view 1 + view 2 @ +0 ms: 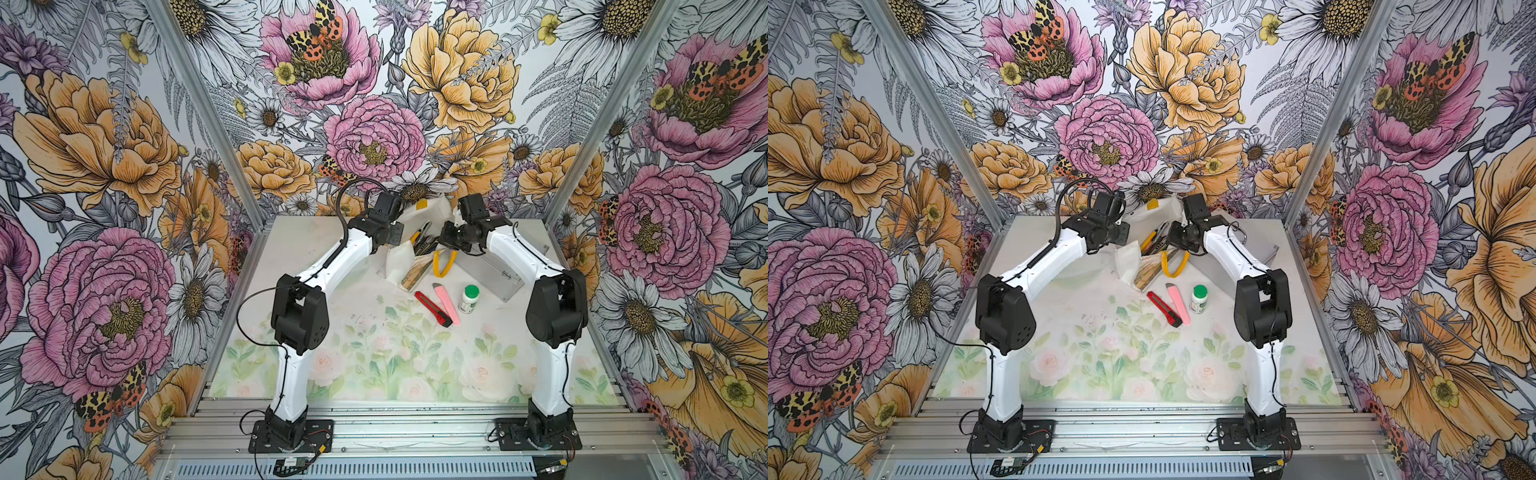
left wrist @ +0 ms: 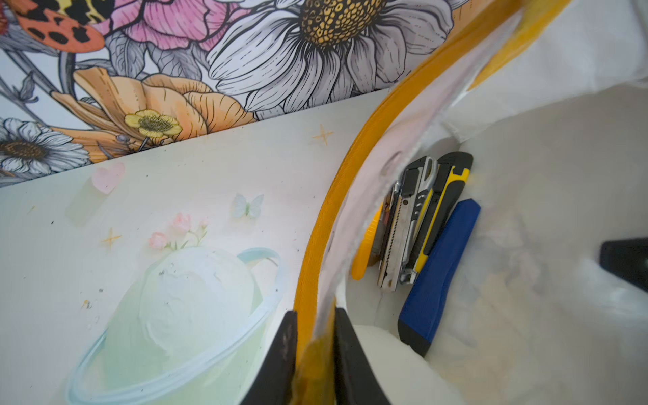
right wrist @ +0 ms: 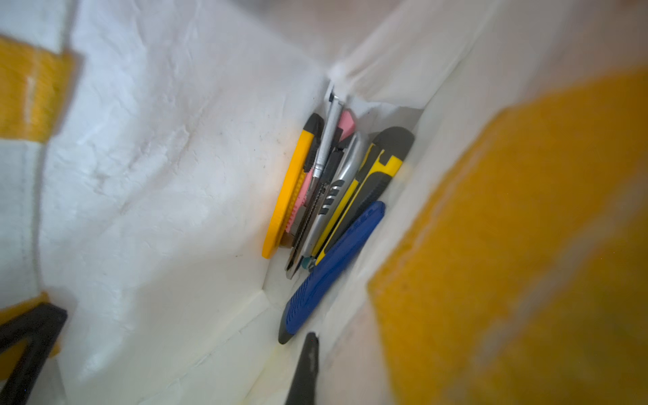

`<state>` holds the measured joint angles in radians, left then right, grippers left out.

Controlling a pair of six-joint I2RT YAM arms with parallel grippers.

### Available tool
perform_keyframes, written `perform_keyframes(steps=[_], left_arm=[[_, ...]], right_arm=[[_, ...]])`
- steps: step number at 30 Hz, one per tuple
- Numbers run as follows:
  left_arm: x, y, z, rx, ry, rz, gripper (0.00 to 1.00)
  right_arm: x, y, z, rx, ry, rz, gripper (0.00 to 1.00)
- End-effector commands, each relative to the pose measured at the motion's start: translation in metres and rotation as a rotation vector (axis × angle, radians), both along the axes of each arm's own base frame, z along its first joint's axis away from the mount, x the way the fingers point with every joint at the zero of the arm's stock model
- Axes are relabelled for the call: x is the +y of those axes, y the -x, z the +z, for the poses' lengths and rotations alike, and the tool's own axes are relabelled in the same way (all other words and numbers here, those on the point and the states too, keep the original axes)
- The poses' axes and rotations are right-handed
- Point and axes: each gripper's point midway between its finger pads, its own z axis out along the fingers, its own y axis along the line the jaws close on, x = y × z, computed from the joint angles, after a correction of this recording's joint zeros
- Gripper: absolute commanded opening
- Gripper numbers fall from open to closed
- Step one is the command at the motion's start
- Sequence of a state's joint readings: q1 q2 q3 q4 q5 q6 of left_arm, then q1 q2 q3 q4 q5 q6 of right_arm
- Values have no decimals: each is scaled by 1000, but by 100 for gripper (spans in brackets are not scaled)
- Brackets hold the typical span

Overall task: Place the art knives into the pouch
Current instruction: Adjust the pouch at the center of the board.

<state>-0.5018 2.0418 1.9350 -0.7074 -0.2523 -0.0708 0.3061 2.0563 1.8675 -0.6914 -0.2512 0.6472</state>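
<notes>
Holding the pouch (image 1: 401, 259) up at the back of the counter (image 1: 316, 266) with its mouth spread from two sides, evidently to leave a clear drop for the next knife. Pinching the rim together with a yellow handle (image 2: 336, 196) in the left pincer (image 2: 315, 322), closed down to the thickness of that fabric and strap. Gripping at the rim rather than the body, presumably to leave the white inside open and to avoid crushing the contents: a blue knife (image 2: 438, 277), a yellow-and-black one (image 2: 441, 210) and a silver one (image 2: 403, 224), stacked on edge against one wall.

Showing the right pincer (image 3: 310, 342) closed right down as well, with the pouch wall just beside its one visible finger; impossible to say whether nipping fabric or merely touching it.

Lying outside on the counter, side by side near a green-capped bottle (image 1: 469, 299) and well apart from both pincers: a red art knife (image 1: 433, 308) and a pink art knife (image 1: 446, 303), judged not yet packed.

Hidden behind the wrists in both top views: the tips of either pincer. Blurred past reading in the right wrist view: a large yellow mass (image 3: 526, 228), probably the other handle. Cut off at the frame edge in the left wrist view: a black shape (image 2: 624, 263), possibly the right pincer.
</notes>
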Motion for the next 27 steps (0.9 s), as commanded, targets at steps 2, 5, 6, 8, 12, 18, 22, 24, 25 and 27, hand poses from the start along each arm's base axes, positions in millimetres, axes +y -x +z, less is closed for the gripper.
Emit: perform_keyframes(steps=[2,5,6,8,12,18,22,24,25,27], left_arm=[[47,18,31,-43,-35,87,18],[65,37,39,-43,-26,107,15],[71,45,43,-46,-19,114,15],[82,60,46,-45,-13,129,16],[102,98,49,-45,3,151,17],[117,152,54,-41,156,173,20],[127,176,36,-8,186,210,21],[133,183,25,14,187,232,21],[134,186,22,21,191,241,21],[135,188,19,24,202,252,22]], right_arm=[[44,1,50,-122,-62,97,0],[66,8,56,-132,-80,149,0],[76,13,58,-136,-88,174,0],[95,23,59,-131,-105,218,0],[128,50,58,-118,-115,310,0],[151,74,56,-109,-115,372,0],[156,78,46,-86,-111,389,0],[156,78,41,-71,-109,382,0],[154,79,40,-71,-101,376,0],[150,78,42,-83,-88,367,0]])
